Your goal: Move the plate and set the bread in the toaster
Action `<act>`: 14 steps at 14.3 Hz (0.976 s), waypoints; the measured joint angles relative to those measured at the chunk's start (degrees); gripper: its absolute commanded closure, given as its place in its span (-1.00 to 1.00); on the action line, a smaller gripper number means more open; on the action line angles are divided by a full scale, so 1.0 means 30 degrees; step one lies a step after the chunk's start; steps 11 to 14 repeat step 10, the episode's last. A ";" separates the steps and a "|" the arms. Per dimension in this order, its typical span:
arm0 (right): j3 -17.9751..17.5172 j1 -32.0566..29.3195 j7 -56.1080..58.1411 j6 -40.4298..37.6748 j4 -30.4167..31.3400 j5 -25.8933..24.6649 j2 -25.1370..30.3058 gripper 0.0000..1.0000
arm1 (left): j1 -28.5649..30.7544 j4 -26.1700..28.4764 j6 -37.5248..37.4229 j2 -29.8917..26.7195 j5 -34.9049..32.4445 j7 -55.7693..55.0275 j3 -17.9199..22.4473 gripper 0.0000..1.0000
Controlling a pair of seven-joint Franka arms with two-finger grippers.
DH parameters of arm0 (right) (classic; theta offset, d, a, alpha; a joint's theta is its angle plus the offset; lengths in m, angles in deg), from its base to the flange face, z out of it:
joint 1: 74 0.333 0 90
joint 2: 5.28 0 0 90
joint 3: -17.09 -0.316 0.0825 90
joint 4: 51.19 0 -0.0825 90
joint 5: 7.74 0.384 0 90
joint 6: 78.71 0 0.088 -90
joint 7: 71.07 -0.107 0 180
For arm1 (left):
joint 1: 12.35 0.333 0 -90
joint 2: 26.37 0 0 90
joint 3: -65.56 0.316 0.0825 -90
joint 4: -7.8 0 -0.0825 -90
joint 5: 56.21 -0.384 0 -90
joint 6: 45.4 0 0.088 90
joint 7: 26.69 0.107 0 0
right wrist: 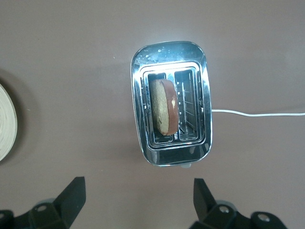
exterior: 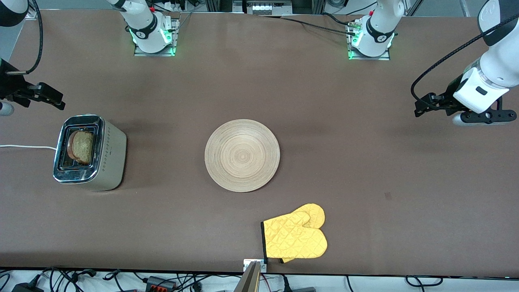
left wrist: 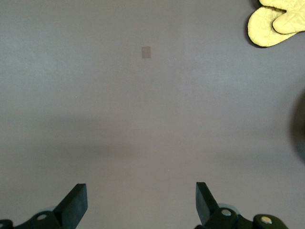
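**Bread seated in toaster, plate at mid-surface, both pincers wide and empty**

The plate [exterior: 242,155] is laid flat at the middle of the brown surface [exterior: 365,162], with nothing on it. In the front view the toaster [exterior: 89,153] is seen at about nine o'clock from the plate, well apart from it, toward the right arm's end of the surface. The bread [exterior: 82,147] is stood on edge in one of the toaster's two slots, its upper part raised above the slot; the second slot is seen dark in the right wrist view. A white cord [exterior: 24,147] is run from the toaster toward the surface's edge. Two overlapping yellow oven mitts are laid at about five o'clock from the plate, nearer to the front camera, close to the surface's edge.

The right pincer [right wrist: 136,202] is held above the surface just beside the toaster, its fingers [right wrist: 71,195] spread fully apart with nothing between them. The left pincer [left wrist: 140,202] is held over bare surface at the left arm's end, well apart from the plate, its fingers [left wrist: 76,200] likewise spread wide and nothing gripped. A small brownish mark [left wrist: 146,52] is seen on the surface in the left wrist view, and the mitts' tips appear there as well.
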 measured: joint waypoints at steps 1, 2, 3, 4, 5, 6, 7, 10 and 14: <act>0.0000 0.0000 0.0000 -0.0042 0.0032 0.0000 0.0033 -1.00 | 0.0000 0.0000 0.0000 0.0006 0.0008 0.0000 0.0000 -1.00; 0.0002 -0.0002 0.0000 -0.0147 0.0034 0.0000 0.0071 -1.00 | 0.0000 0.0000 0.0000 0.0009 0.0038 0.0000 0.0000 -1.00; 0.0009 -0.0005 0.0000 -0.0293 0.0035 0.0044 0.0127 -1.00 | 0.0000 0.0000 0.0000 0.0010 0.0083 0.0000 0.0000 -1.00; 0.0019 -0.0008 0.0000 -0.0413 0.0038 0.0170 0.0180 -1.00 | 0.0000 0.0000 0.0000 0.0010 0.0138 0.0000 0.0000 -1.00; 0.0022 -0.0009 0.0000 -0.0542 0.0039 0.0278 0.0215 -1.00 | 0.0006 0.0000 0.0000 0.0010 0.0174 0.0000 -0.0001 -1.00; 0.0021 -0.0008 0.0000 -0.0659 0.0039 0.0337 0.0228 -1.00 | 0.0032 0.0000 0.0000 0.0016 0.0190 0.0000 -0.0001 -1.00; 0.0021 -0.0007 0.0000 -0.0735 0.0040 0.0371 0.0229 -1.00 | 0.0075 0.0000 0.0000 0.0032 0.0246 0.0000 0.0000 -1.00; 0.0021 -0.0006 0.0025 -0.0784 0.0040 0.0383 0.0231 -1.00 | 0.0327 0.0001 0.0000 0.0082 0.0703 0.0003 0.0003 -1.00; 0.0021 -0.0006 0.0025 -0.0784 0.0040 0.0383 0.0231 -1.00 | 0.0327 0.0001 0.0000 0.0082 0.0703 0.0003 0.0003 -1.00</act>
